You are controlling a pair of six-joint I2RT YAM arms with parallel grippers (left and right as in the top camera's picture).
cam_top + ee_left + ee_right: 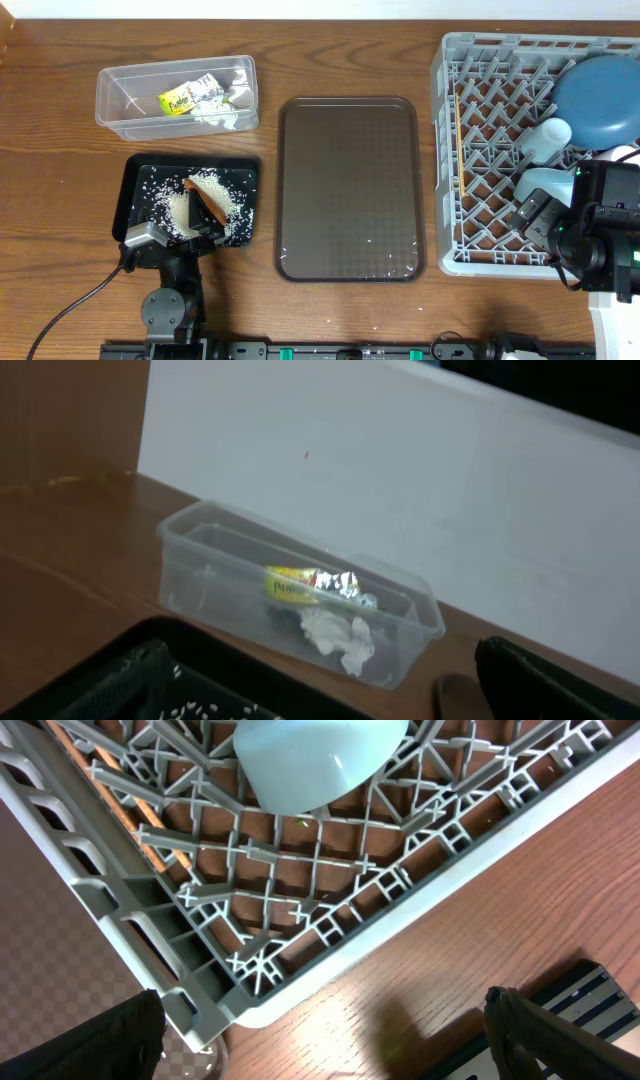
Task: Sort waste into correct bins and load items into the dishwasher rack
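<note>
The clear tub at the back left holds the green-yellow wrapper and the white tissue. In front of it the black tray carries rice and a brown wooden utensil. My left gripper hovers open over that tray's near edge. Its wrist view faces the tub, wrapper and tissue. The grey rack holds the dark blue bowl, a pale cup, a light blue piece and chopsticks. My right gripper is open and empty at the rack's front.
The big brown serving tray lies between the black tray and the rack, with a few stray grains near its front. In the right wrist view the rack's corner sits just ahead, with bare wood table below the fingers.
</note>
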